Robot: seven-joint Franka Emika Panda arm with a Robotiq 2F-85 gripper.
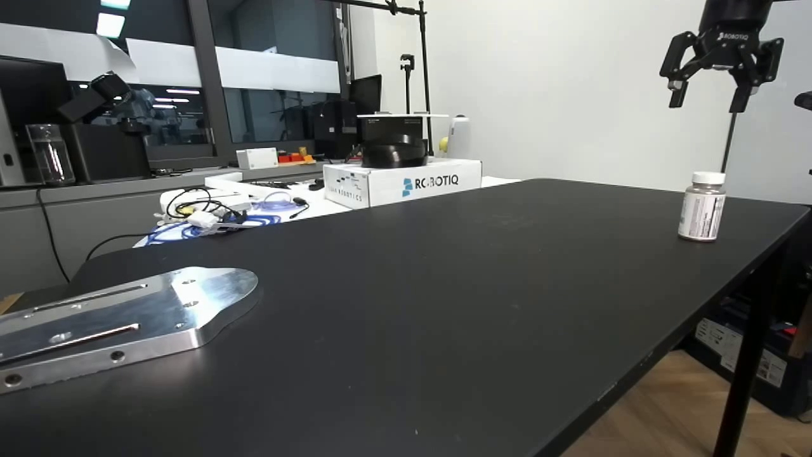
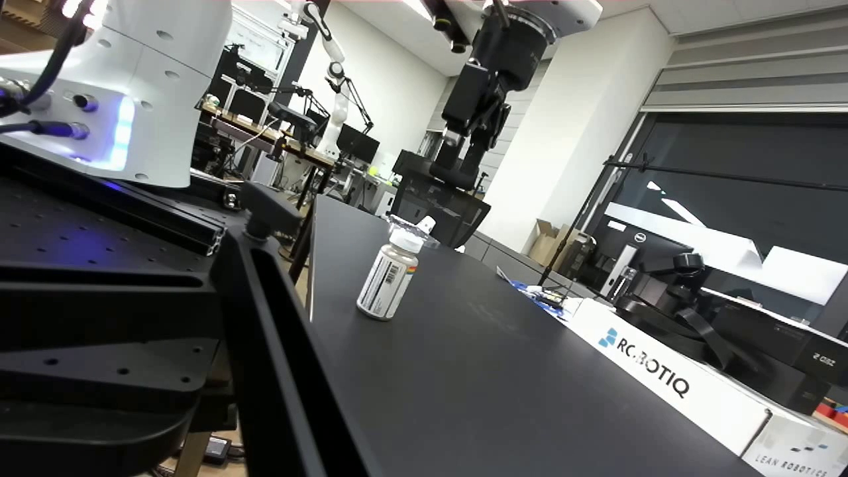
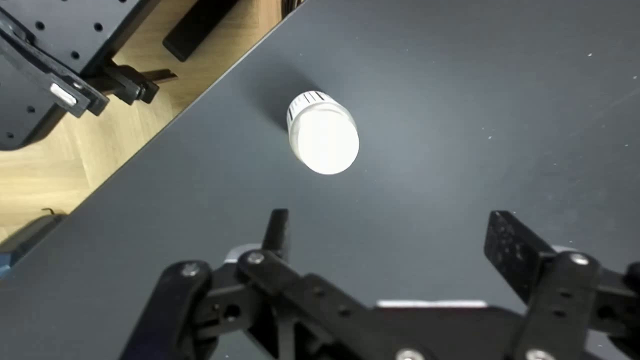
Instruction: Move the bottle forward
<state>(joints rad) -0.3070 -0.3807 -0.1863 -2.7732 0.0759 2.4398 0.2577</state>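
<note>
The small bottle, with a white cap and a pale labelled body, stands upright on the black table. It shows in both exterior views (image 1: 701,208) (image 2: 389,278), and from above in the wrist view (image 3: 326,137). My gripper (image 1: 708,100) is open and empty, high above the table and apart from the bottle. It also shows in an exterior view (image 2: 457,171), seen from the side. In the wrist view its fingers (image 3: 390,222) are wide apart, and the bottle lies beyond them, up and to the left of the middle of the gap.
The black table (image 1: 444,285) has an edge near the bottle, with floor (image 3: 145,125) beyond. A shiny metal plate (image 1: 158,304) lies at the table's other end. A long white box (image 1: 425,181) and cables (image 1: 209,216) lie beside the table. The white robot base (image 2: 152,93) shows too.
</note>
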